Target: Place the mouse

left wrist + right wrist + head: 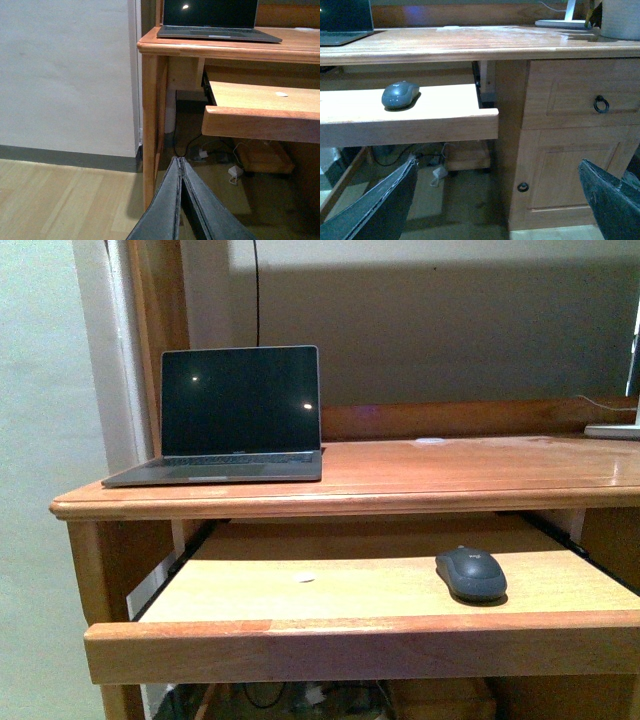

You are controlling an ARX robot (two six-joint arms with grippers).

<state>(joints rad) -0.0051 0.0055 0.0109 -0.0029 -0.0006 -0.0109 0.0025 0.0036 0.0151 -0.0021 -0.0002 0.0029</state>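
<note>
Our small dark grey-blue domed plastic mouse (471, 573) rests at 3 o'clock on the pale wooden pull-out tray (300, 595). Our right gripper (497, 165) gapes apart, probably readying a grasp; our left gripper (180, 200) hangs pressed together, idle.

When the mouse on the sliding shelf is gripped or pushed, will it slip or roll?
The mouse looks like rigid plastic, so it likely keeps its shape. Its smooth domed top may slip from a grip; the sides seem safer. Lying flat on the shelf, it would probably slide, not roll.
</note>
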